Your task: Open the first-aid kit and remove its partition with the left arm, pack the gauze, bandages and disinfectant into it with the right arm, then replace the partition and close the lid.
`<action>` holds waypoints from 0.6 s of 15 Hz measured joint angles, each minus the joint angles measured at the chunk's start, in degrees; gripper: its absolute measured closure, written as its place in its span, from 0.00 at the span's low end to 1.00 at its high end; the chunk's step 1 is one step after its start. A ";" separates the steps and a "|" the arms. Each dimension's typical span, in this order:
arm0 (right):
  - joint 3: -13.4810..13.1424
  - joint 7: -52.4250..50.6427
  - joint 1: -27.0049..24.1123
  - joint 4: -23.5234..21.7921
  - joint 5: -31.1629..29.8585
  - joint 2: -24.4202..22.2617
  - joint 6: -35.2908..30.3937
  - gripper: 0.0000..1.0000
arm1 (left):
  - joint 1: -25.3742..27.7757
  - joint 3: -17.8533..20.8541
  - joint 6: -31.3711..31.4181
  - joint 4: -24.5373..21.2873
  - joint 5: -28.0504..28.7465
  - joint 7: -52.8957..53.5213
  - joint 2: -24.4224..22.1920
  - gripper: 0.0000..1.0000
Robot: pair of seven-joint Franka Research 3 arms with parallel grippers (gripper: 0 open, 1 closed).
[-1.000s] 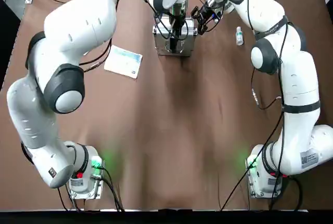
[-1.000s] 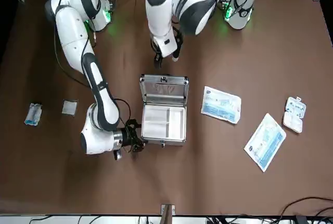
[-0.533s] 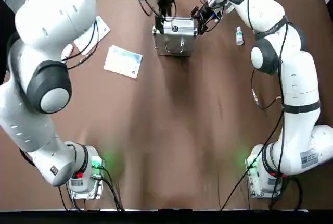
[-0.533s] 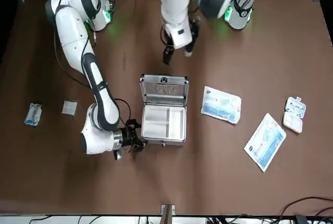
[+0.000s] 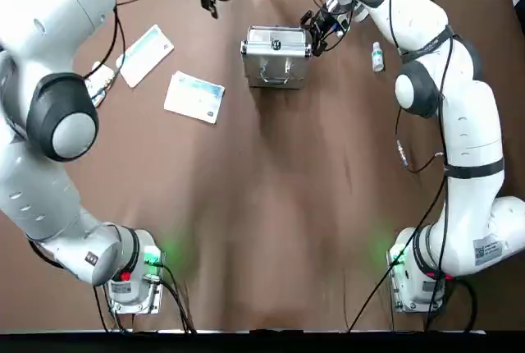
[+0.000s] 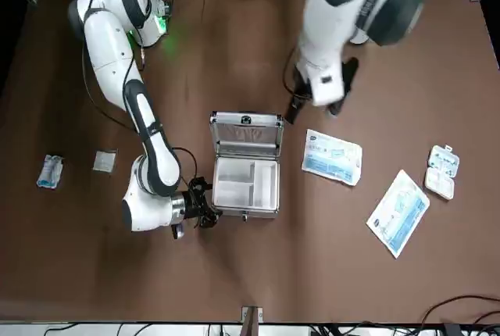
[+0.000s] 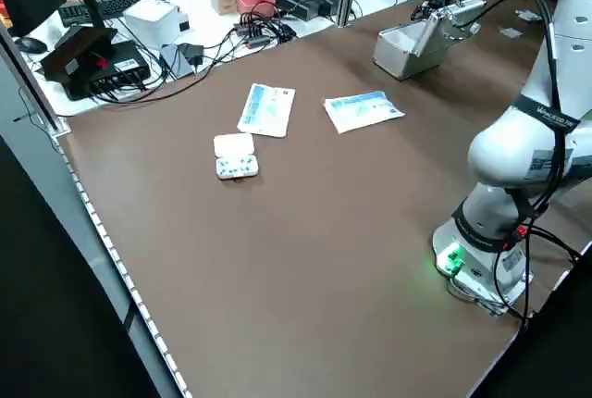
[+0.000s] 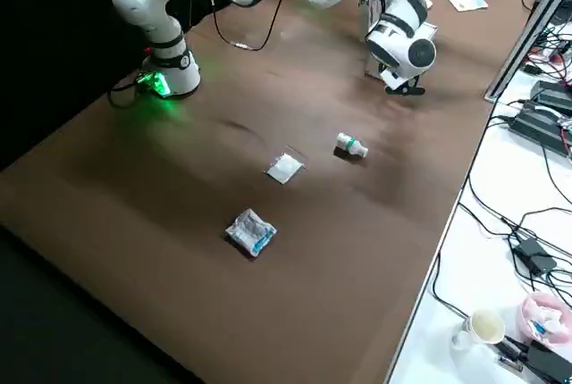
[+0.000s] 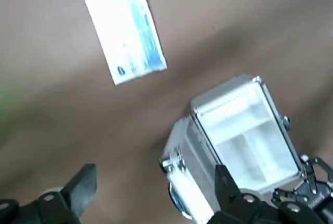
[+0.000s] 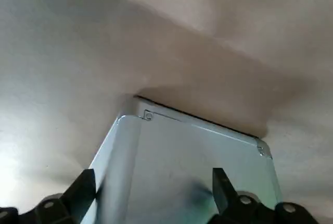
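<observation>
a: where are we?
b: the first-aid kit point(image 6: 245, 166) stands open, the partition point(image 6: 245, 183) still inside. left gripper point(image 6: 312, 106) hangs wide and empty well above the case, off to the side.
a: next?
b: i'd say reach in and lift it. right gripper point(image 6: 201, 212) sits wide at the case's side.

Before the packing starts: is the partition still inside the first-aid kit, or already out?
Still inside. The partition sits in the open first-aid kit, lid upright; the left gripper is open and empty, well above it and off to the side.

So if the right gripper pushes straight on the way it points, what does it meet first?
The open case, its side wall directly ahead of the right gripper; they may already touch.
</observation>
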 joint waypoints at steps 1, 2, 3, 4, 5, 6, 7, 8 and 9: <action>-0.02 0.00 -0.11 0.01 0.00 0.01 -0.18 0.02 | 2.86 0.03 -0.60 0.00 0.06 4.20 -0.15 0.00; -0.03 0.00 -0.27 0.06 0.00 0.01 -0.46 0.02 | 4.25 0.03 -0.89 0.00 0.12 6.09 -0.17 0.00; -0.06 0.00 -0.53 0.22 0.00 0.01 -1.05 0.02 | 5.69 0.05 -1.42 -0.01 0.18 7.82 -0.17 0.00; -0.10 0.00 -0.93 0.51 0.00 0.00 -1.86 0.02 | 7.06 0.03 -2.02 -0.01 0.20 9.84 -0.17 0.00; -0.18 0.00 -1.48 0.85 0.00 -0.03 -2.67 0.02 | 8.34 0.04 -2.43 -0.01 0.21 12.22 -0.17 0.00; -0.24 -0.05 -2.11 1.23 -0.03 -0.11 -3.47 0.02 | 9.54 0.03 -2.87 -0.01 0.21 14.66 -0.18 0.00; -0.29 -0.22 -2.85 1.65 -0.08 -0.25 -4.33 0.02 | 10.77 0.03 -3.23 -0.01 0.23 17.35 -0.23 0.00; -0.33 -0.54 -3.63 2.03 -0.10 -0.48 -5.40 0.02 | 12.05 0.03 -3.40 -0.01 0.24 20.16 -0.36 0.00; -0.40 -0.89 -4.42 2.31 -0.13 -0.85 -6.63 0.02 | 13.44 0.02 -3.50 -0.01 0.27 23.28 -0.58 0.00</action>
